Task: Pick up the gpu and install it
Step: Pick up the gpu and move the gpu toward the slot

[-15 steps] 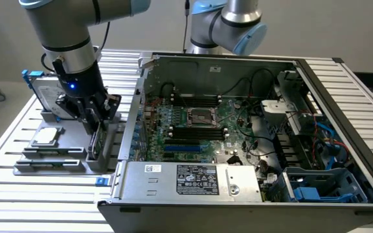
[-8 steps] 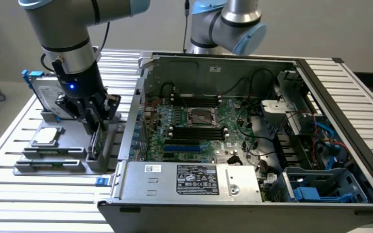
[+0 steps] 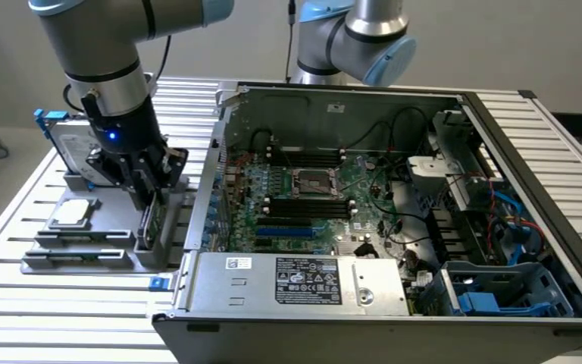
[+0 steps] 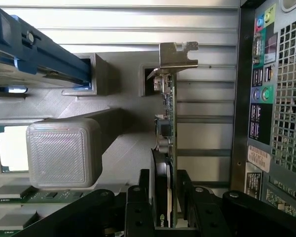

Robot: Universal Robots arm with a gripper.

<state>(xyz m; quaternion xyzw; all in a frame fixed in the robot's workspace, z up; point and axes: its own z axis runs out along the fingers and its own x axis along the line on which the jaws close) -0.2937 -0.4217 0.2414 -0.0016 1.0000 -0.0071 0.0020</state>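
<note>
**Item: gpu [image 3: 148,221], in holder.** Stands on its long edge in a slot of the grey printed holder [image 3: 170,244], at 9 o'clock in the exterior view, outside the computer case [image 3: 533,136]. In the wrist view the green board edge, black shroud and silver end bracket [image 4: 178,54] are visible, with the bracket at the end away from the camera.

**Holder, other contents.**
- Hard drive [image 3: 67,144] with blue rails, upright at the holder's 11 o'clock corner.
- Processor chip [image 3: 73,213], flat in a square recess.
- Two memory sticks [image 3: 81,236], lying in slots towards 7 o'clock.

**Case, lid off.**
- Motherboard [image 3: 301,205] on the floor of the case.
- Power supply [image 3: 301,280] along the 6 o'clock wall.
- Blue drive caddy [image 3: 503,292] at 4 o'clock.

**Arm.** Reaches straight down over the holder, wrist vertical. The gripper [image 3: 145,199] is lowered onto the card's upper edge. The fingers [image 4: 138,212] stand apart, one on each face of the card, not pressed together. A second arm [image 3: 357,34] rises behind the case at 12 o'clock.

**Markings.** Black rating label on the power supply and barcode sticker [image 4: 257,158] on the case's port panel, text too small to read.

**Support.** Slatted aluminium surface [image 3: 28,303].
</note>
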